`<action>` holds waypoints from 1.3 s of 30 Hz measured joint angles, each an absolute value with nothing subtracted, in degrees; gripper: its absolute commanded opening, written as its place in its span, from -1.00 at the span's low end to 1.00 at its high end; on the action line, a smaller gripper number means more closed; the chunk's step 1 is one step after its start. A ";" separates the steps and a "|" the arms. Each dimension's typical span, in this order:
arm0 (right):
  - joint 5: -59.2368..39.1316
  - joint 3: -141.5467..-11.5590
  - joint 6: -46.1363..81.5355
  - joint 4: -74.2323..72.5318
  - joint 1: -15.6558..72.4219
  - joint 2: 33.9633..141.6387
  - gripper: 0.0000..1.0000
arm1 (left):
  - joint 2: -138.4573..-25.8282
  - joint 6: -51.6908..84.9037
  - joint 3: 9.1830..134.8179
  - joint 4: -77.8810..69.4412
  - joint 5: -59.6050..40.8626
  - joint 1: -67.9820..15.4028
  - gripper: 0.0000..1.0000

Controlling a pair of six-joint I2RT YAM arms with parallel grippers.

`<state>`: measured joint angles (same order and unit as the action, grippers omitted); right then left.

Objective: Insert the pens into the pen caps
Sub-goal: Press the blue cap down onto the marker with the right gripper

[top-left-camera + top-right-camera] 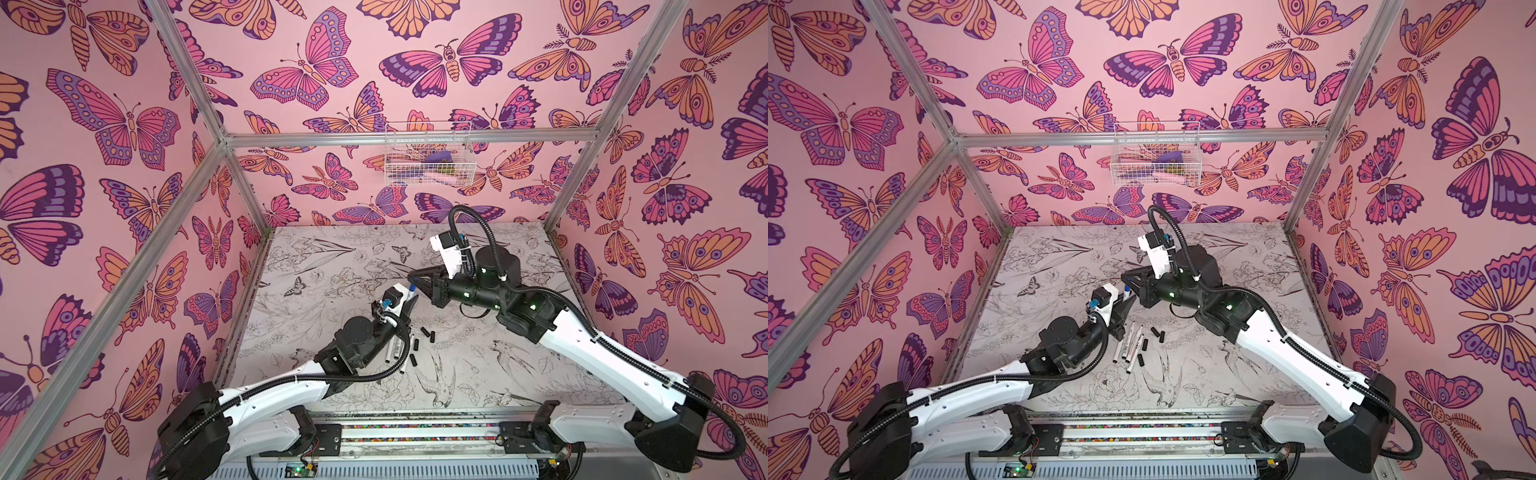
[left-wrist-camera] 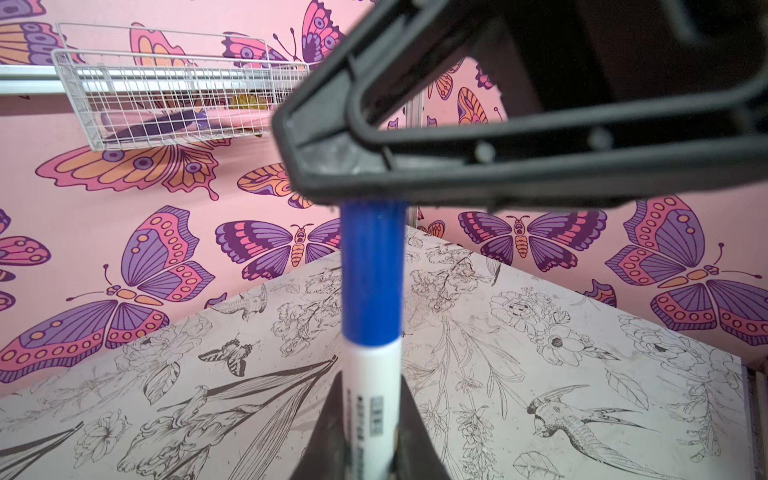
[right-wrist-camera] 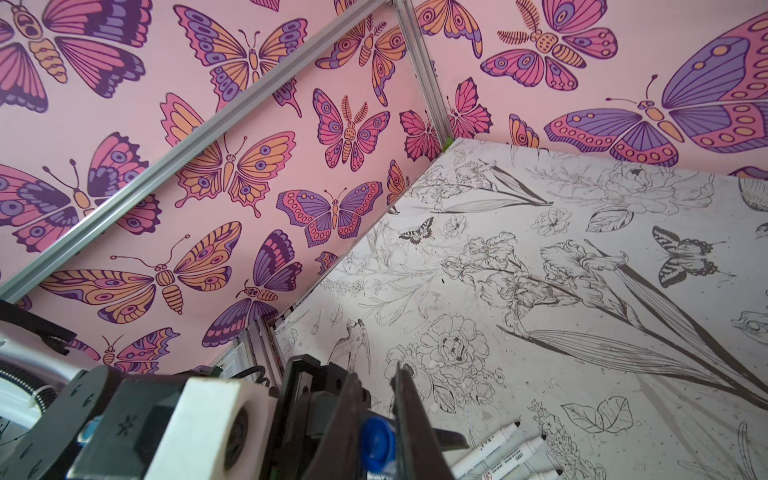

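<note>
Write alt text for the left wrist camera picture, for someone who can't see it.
The left gripper holds a white pen whose blue cap ends between the right gripper's black fingers. Behind lie the flower-printed table, a butterfly wall and a wire basket.

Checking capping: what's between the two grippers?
A blue plastic cap on the white-barrelled pen bridges left gripper and right gripper, seen in left wrist view.

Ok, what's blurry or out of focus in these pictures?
Left wrist view: the blue cap, the pen and the right gripper are soft, the table print sharp. Right wrist view: the cap and the white housing beside it blur, the table is crisp. Both top views: evenly lit, no glare.
</note>
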<state>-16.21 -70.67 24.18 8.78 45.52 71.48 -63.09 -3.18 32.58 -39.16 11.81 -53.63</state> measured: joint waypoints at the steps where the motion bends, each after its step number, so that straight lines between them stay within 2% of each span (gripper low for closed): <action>1: -16.19 -71.26 24.18 8.91 45.43 71.55 -0.81 | -63.11 -3.38 33.58 -38.22 11.81 -53.58 -1.00; 5: -15.53 -74.28 23.68 11.31 45.36 72.47 -0.90 | -63.75 -3.60 36.49 -36.07 11.94 -53.36 -1.00; 17: -11.31 -75.16 23.64 14.94 44.47 74.02 -0.96 | -68.10 -5.37 40.32 -32.12 13.41 -52.40 -1.00; 27: -10.61 -76.14 23.75 15.29 44.29 75.70 -1.00 | -68.14 -0.97 40.47 -31.31 3.29 -48.16 -1.00; 33: -18.04 -75.44 25.21 14.46 41.15 76.07 -0.99 | -67.94 3.57 40.64 -30.09 -2.59 -46.76 -1.00; 39: -26.57 -75.16 24.67 14.83 37.95 77.17 -0.99 | -67.72 5.21 40.73 -27.99 -4.03 -46.74 -1.00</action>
<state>-26.57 -75.16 24.67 14.83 37.95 77.17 -67.72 5.21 40.73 -27.99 -4.03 -46.74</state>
